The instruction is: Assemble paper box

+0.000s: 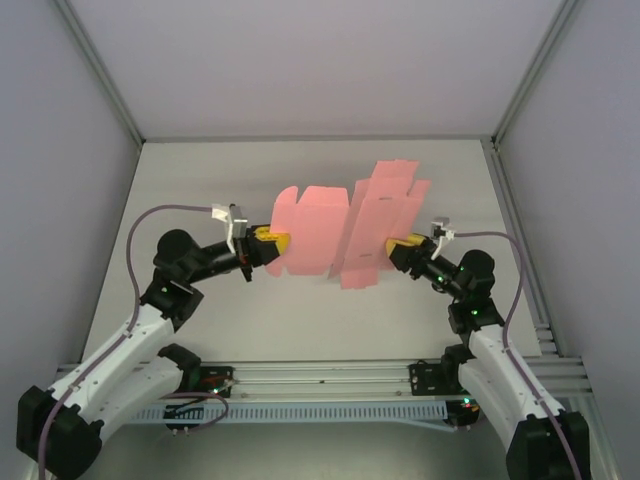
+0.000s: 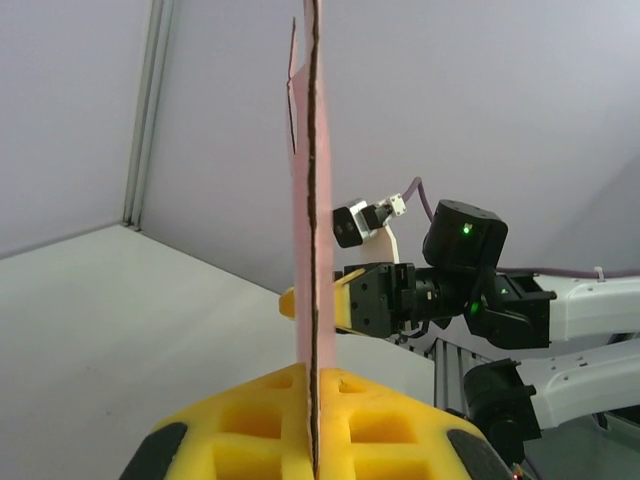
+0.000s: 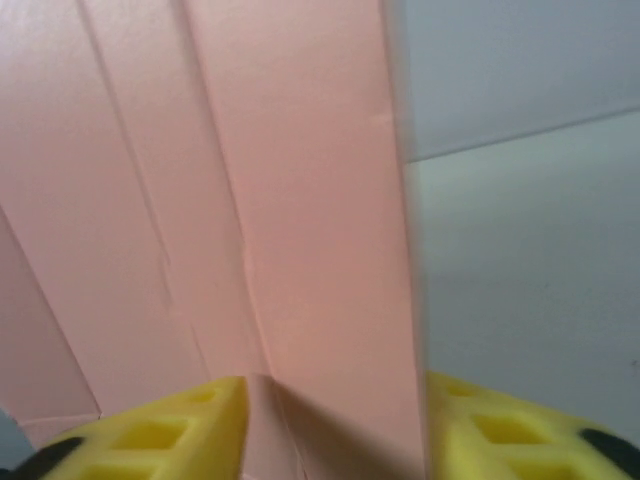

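At the left gripper (image 2: 312, 385): clenched tight, yellow pads (image 2: 250, 420) pressed together on the left edge of the paper box (image 1: 320, 225), seen edge-on in the left wrist view and standing upright out of the jaws. From above, reaching in from the left side of the table (image 1: 200, 180) and pinching the sheet at its left end. At the right gripper (image 1: 392, 246): jaws partly apart, pink card lying between the yellow fingers (image 3: 170, 435) in the right wrist view, with a crease rising from the gap. Grasping or merely straddling: cannot tell. From the left wrist, one yellow fingertip of that gripper poking out on one side of the sheet, the black gripper body on the other. Between the two grippers, held up off the table above its middle, well away from every edge: a flat die-cut sheet with flaps, turned on edge, plain panel at the left, scored and partly bent panels at the right, flaps reaching toward the table's far edge.
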